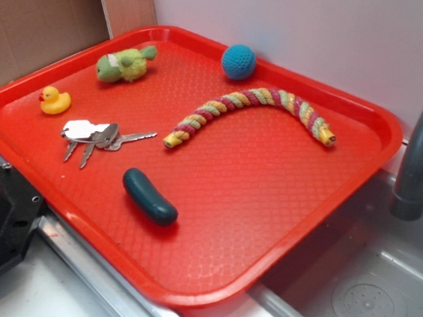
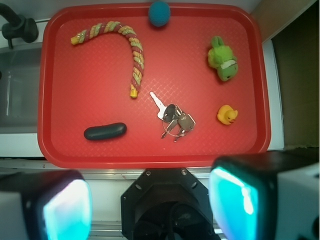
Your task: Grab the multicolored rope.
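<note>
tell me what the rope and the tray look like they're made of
Multicolored rope: likely cotton or similar soft fibre, matte, with twisted yellow, pink and green strands. Tray: probably hard plastic, red, with a slight sheen and a fine moulded grid texture.

The multicolored rope (image 2: pixel 131 53) lies curved on the red tray (image 2: pixel 150 155), end effector (image 2: pixel 150 205) spread wide.

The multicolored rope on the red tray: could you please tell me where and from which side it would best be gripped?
Probably from straight above, jaws closing across the width of the multicolored rope at the middle of its curve. It lies flat on the red tray, and that part is clear of the blue ball and keys. The gripper looks open.
</note>
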`<state>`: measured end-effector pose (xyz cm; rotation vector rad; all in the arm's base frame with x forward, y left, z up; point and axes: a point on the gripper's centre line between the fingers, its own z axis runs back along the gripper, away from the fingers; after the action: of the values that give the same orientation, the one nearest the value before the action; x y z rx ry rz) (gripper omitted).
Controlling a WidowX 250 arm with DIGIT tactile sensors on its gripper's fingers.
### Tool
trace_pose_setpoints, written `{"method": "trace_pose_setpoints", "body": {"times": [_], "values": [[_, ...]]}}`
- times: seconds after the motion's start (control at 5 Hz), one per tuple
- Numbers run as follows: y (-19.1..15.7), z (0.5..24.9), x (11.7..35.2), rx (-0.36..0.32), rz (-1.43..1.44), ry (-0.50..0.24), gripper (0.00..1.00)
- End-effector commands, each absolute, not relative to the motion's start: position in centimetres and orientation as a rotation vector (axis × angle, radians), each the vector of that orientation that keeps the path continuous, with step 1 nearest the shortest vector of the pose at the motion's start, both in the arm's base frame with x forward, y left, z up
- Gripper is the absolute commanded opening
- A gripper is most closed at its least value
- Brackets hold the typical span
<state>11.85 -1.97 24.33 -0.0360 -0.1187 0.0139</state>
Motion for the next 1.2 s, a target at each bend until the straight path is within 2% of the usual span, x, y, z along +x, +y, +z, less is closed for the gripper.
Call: {"method": "trace_pose_setpoints", "body": {"times": [0.0, 0.2, 0.4, 0.8, 1.0], "values": [[-2.0, 24.3, 11.8, -0.036, 0.014, -0.119, 1.00], [-1.9, 24.5, 16.8, -0.005, 0.069, -0.125, 1.00], [-1.2, 23.8, 21.9, 0.041, 0.126, -0.062, 1.00], [1.9, 19.9, 31.7, 0.094, 0.228, 0.006, 1.00], [1.9, 19.9, 31.7, 0.094, 0.228, 0.006, 1.00]]}}
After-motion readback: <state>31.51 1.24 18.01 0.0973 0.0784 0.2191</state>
